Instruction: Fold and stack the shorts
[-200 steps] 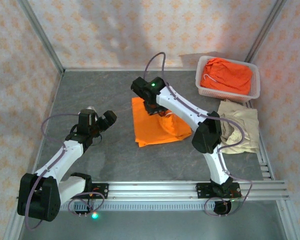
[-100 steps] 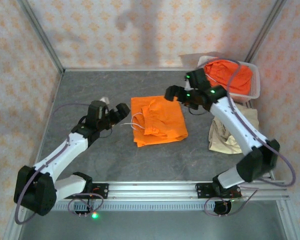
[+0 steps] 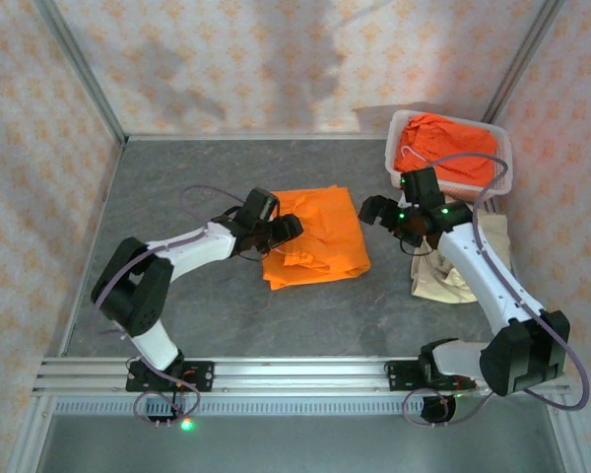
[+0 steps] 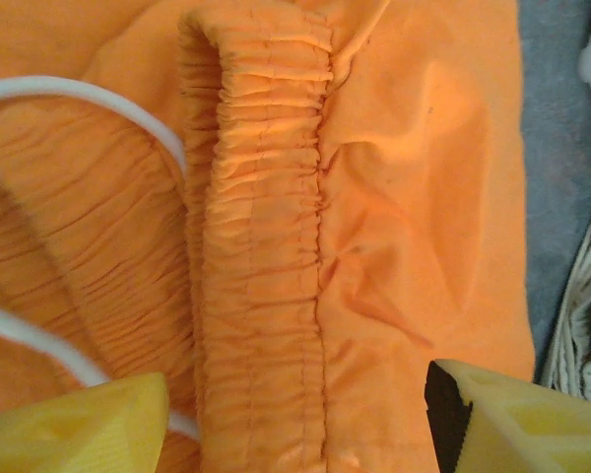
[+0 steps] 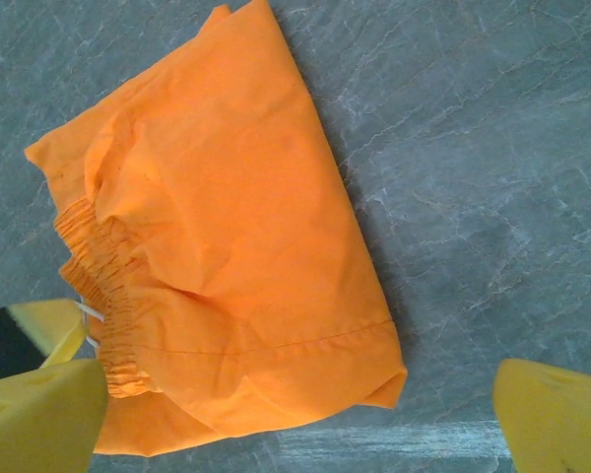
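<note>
A folded orange pair of shorts [image 3: 320, 236] lies mid-table, gathered waistband [image 4: 261, 236] and white drawstring [image 4: 89, 99] at its left edge. My left gripper [image 3: 286, 229] [image 4: 295, 424] hovers low over that edge, open, its yellow fingers [image 4: 69, 424] on either side of the waistband without pinching it. Just right of these shorts [image 5: 217, 256], my right gripper [image 3: 371, 211] [image 5: 295, 424] stands open with nothing held. A beige pair [image 3: 441, 281] lies crumpled under the right arm. More orange shorts [image 3: 448, 148] fill the basket.
The white mesh basket [image 3: 390, 148] stands in the back right corner against the wall. Patterned walls close off the table at the left, back and right. A metal rail [image 3: 295, 372] runs along the near edge. Bare grey table [image 3: 177, 177] lies left of the shorts.
My left arm has swung right and down onto the waistband edge of the orange shorts, its jaws narrowing. My right arm has let go and pulled back to the right of the shorts.
</note>
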Available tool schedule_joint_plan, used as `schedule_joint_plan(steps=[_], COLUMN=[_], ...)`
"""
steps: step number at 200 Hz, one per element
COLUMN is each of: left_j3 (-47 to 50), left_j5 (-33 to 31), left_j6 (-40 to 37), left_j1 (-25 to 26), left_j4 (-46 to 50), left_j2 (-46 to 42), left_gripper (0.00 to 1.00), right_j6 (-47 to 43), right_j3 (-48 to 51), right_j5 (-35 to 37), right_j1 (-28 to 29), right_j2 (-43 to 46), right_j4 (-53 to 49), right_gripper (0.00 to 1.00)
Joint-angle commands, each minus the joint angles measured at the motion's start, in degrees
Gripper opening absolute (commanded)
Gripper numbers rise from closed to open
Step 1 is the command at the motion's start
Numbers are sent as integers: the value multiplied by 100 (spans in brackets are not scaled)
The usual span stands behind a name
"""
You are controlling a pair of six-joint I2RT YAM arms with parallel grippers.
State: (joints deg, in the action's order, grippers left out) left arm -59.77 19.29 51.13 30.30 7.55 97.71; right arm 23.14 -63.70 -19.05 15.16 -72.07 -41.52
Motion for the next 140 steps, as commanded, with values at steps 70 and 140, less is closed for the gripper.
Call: schedule_joint_plan(steps=[70,140], left_j3=[-536,-1187], left_j5=[-74,-92], left_j6=[-91,-534], left_j1=[156,161], left_j4=[310,1022], left_j2=[879,110], left_gripper=[38,0], right_j6=[-93,-147], right_j3=[233,296], right_j5=[198,321], right_j1=[-105,-150], right_j2=[202,212], right_j4=[119,91], right_gripper=[100,100])
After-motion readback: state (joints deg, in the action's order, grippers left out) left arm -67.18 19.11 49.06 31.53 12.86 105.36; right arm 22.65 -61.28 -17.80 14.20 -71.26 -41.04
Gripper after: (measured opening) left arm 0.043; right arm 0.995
